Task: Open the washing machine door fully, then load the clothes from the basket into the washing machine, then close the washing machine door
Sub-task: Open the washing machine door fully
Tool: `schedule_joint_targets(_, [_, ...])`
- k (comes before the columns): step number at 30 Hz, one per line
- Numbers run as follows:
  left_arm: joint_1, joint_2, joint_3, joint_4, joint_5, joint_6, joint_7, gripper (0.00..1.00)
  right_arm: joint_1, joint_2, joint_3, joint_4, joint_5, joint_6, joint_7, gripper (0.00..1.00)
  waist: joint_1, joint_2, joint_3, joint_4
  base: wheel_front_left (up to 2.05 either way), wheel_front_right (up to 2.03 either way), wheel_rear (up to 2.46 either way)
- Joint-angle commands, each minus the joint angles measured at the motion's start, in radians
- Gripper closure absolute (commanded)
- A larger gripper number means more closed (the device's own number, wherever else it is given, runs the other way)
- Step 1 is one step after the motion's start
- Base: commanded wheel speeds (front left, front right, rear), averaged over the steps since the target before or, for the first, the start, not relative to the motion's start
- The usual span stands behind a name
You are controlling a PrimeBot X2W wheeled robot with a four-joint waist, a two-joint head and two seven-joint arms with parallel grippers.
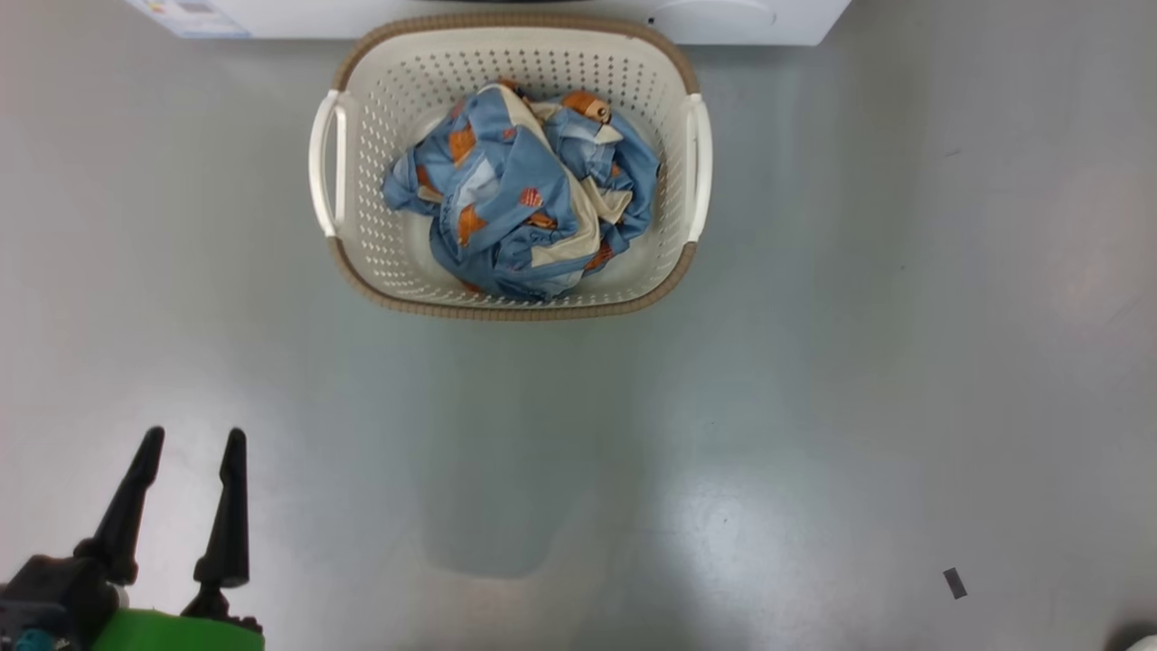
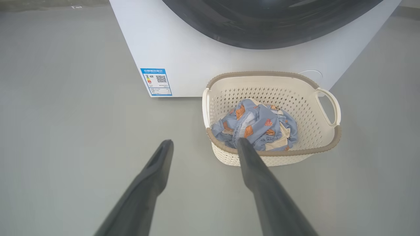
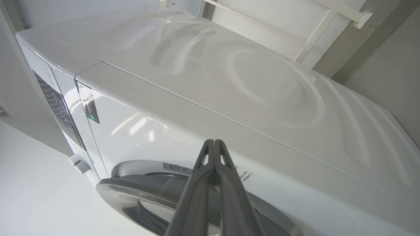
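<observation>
The cream perforated basket (image 1: 362,136) stands on the floor right in front of the white washing machine (image 1: 741,18). The blue clothes (image 1: 520,194) with orange prints lie bundled inside it. My left gripper (image 1: 194,438) hovers open and empty at the lower left, well short of the basket. In the left wrist view its fingers (image 2: 204,142) point at the basket (image 2: 295,98) and the clothes (image 2: 256,126), with the black-rimmed washing machine door (image 2: 269,29) above, slightly open. My right gripper (image 3: 214,141) is shut on nothing, held high before the machine (image 3: 229,82), above the door (image 3: 144,190).
Grey floor spreads on all sides of the basket. A small dark mark (image 1: 954,583) lies on the floor at the lower right. A blue label (image 2: 157,82) sits low on the machine's front. A knob (image 3: 77,163) and control panel are at its upper front.
</observation>
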Motion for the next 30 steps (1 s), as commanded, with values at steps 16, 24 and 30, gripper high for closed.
schedule_joint_targets(16, [-0.026,0.001,0.064,-0.018,-0.009,-0.002,-0.006,0.0,-0.159,-0.017,0.143,0.011,-0.029,0.002,0.079,1.0,0.0,0.0,0.086,0.061,0.0,0.0,0.0])
schedule_joint_targets(24, [-0.032,-0.017,0.072,-0.019,-0.009,-0.002,-0.006,0.0,-0.213,-0.008,0.197,0.03,-0.031,0.002,0.101,1.0,0.0,0.0,0.116,0.071,0.0,0.0,0.0])
schedule_joint_targets(30, [-0.039,-0.023,0.068,-0.016,-0.01,-0.002,-0.006,0.0,-0.247,-0.007,0.227,0.031,-0.035,0.002,0.108,1.0,0.0,0.0,0.122,0.076,0.0,0.0,0.0])
